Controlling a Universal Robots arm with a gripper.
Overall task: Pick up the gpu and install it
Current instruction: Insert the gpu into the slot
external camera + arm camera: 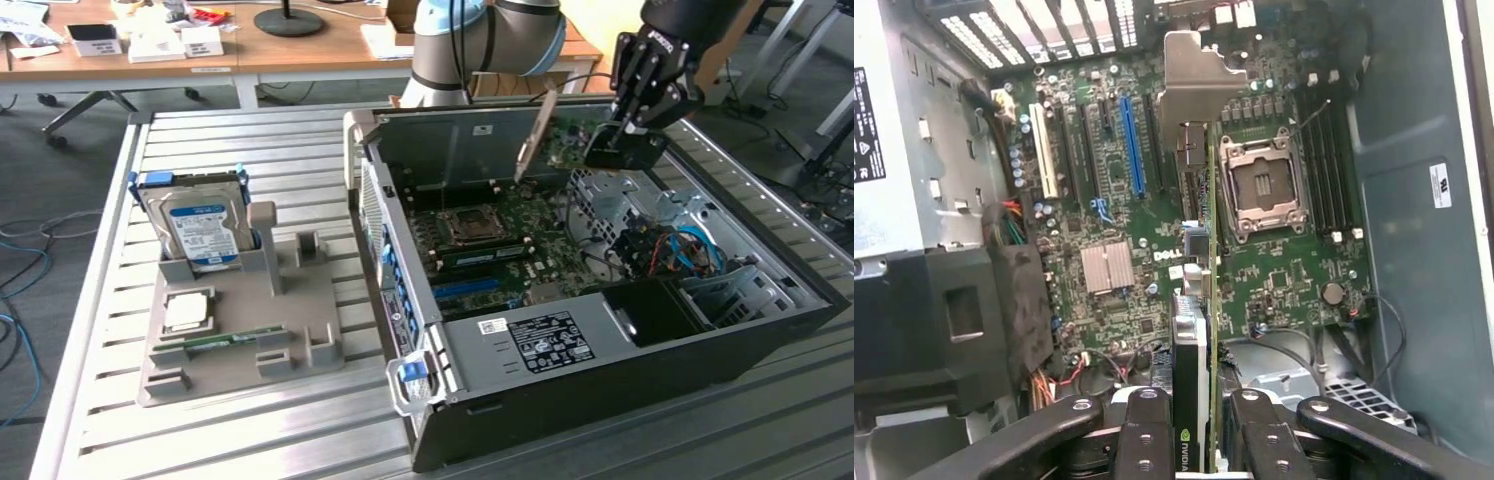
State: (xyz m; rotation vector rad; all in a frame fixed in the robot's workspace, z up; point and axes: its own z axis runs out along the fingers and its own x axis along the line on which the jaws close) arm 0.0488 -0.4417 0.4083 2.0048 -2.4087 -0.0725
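gripper (625,142) clamped on the gpu (537,135), card held on edge over the open pc case (667,385).
from the exterior view's left: a grey holder (274,350) on the slatted metal table (94,425) carries an upright hard drive (200,228) with a blue label, a cpu chip (187,310) lying flat and a narrow green memory stick (214,342); just to its right sits the case with its side off and the motherboard (527,255) and cpu socket (474,226) exposed; above the far part of the case hangs the gpu, silver bracket at the end away from the gripper. in the wrist view the black fingers (1144,430) press both faces of the card, which runs edge-on above the board between the blue slot (1132,145) and the socket.
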